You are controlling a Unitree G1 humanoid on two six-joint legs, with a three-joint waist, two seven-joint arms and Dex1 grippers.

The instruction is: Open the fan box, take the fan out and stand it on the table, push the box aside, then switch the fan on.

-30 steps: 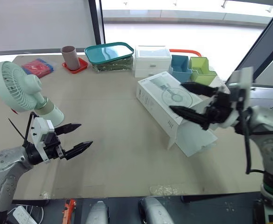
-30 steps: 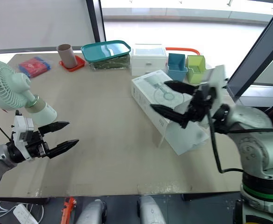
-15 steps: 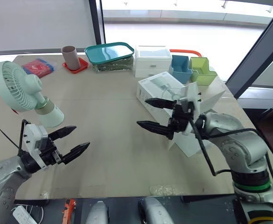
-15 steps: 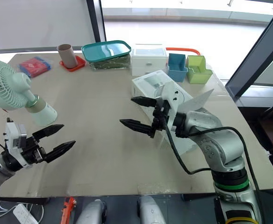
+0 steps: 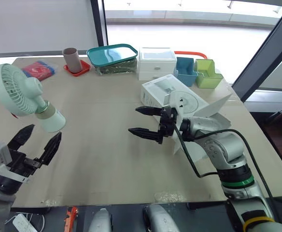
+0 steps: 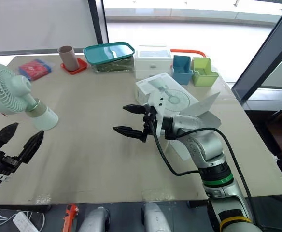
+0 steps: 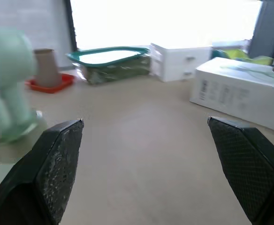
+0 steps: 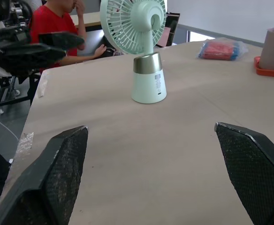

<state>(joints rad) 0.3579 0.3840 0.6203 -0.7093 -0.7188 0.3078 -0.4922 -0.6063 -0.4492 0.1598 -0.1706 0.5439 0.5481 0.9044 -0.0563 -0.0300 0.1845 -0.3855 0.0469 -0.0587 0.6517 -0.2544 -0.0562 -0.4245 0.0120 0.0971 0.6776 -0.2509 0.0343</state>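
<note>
The upright fan (image 5: 22, 94) stands at the counter's (image 5: 102, 92) left, just beyond the left end effector (image 5: 44, 131) and well apart from the right end effector (image 5: 133, 120), both spread wide and empty.

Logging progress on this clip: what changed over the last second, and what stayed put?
The right gripper swung from above the white cardboard fan box leftward to the middle of the table, open and empty. The left gripper drew back toward the near edge, also open. The mint-green plastic fan and the box stayed where they were.
</note>
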